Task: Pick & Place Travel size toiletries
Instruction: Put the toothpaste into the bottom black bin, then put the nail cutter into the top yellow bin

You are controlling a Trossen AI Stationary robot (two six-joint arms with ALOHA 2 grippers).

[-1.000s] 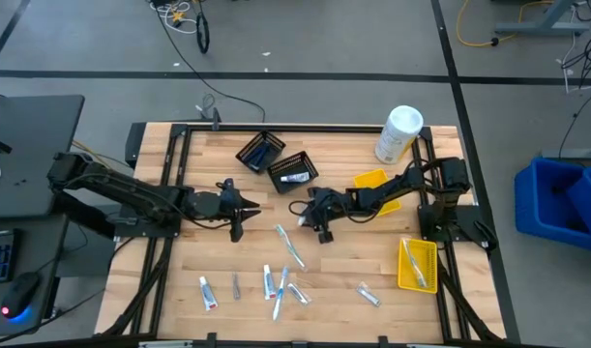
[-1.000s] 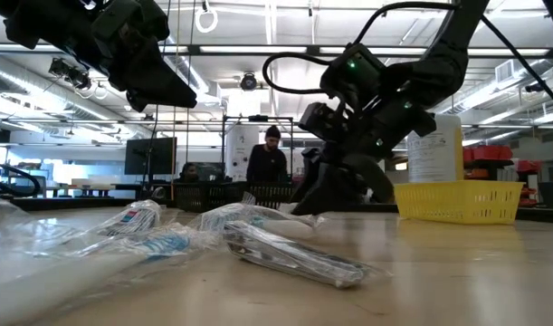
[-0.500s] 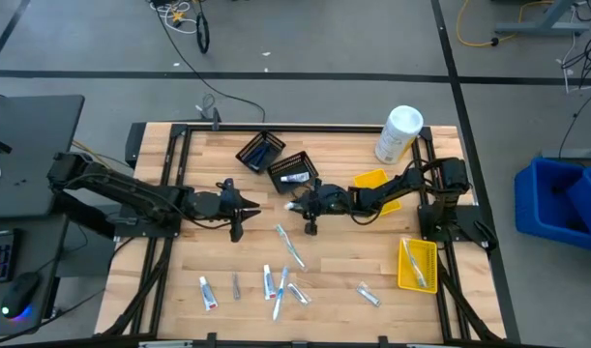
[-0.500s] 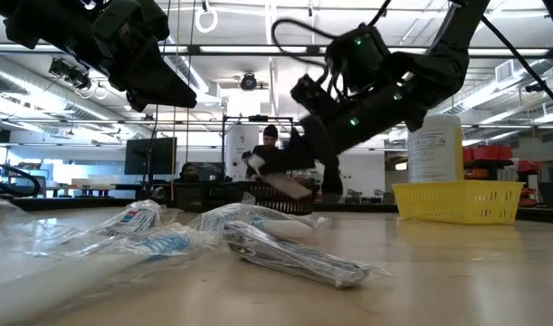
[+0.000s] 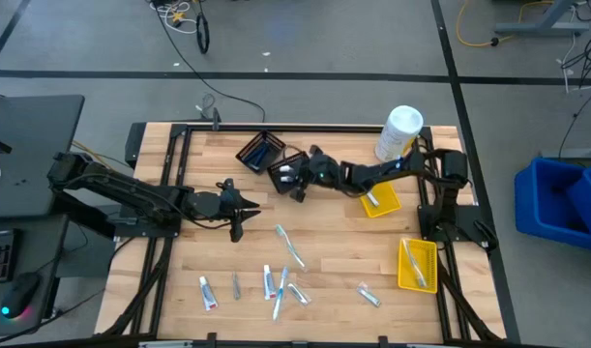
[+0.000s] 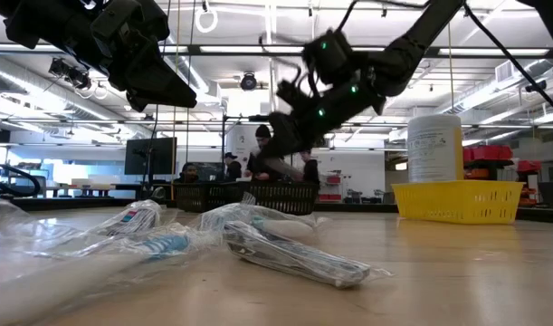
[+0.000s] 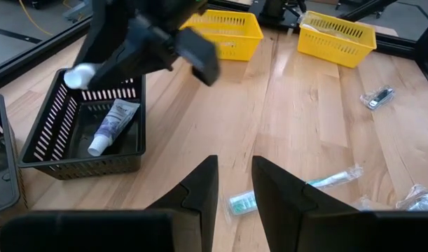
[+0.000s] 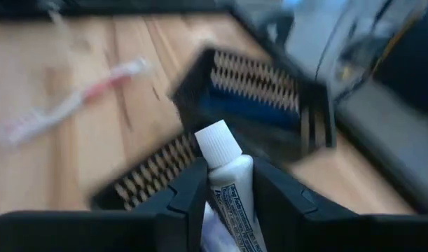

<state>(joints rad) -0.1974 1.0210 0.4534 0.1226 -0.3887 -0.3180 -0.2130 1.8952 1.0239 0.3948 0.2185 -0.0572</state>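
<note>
Right claw (image 5: 293,180): closed on a small white toothpaste tube (image 8: 228,183), cap pointing forward between the fingers; it hangs over the black mesh basket (image 5: 293,172) near the middle of the table's far edge.
Left claw (image 5: 245,210): fingers a narrow gap apart, nothing between them; it hovers above bare wood left of the table's middle, waiting.
Black mesh basket: already holds one toothpaste tube (image 7: 114,124), lying flat on its floor in the left wrist view.
Second black basket (image 5: 259,152): just beside the first, toward the far left; contents look dark blue, but I cannot tell what they are.
Yellow bins: one (image 5: 377,193) right of the baskets and one (image 5: 417,264) by the right edge, each with something pale inside.
Loose toiletries (image 5: 280,280): a scatter of tubes, toothbrushes and wrapped pieces near the front edge, with one more (image 5: 369,294) toward the front right.
White canister (image 5: 398,133): upright at the far right corner, not part of the job.
Progress: judging by this, a few items are sorted, one is about to be dropped, and most of the pile is left.
</note>
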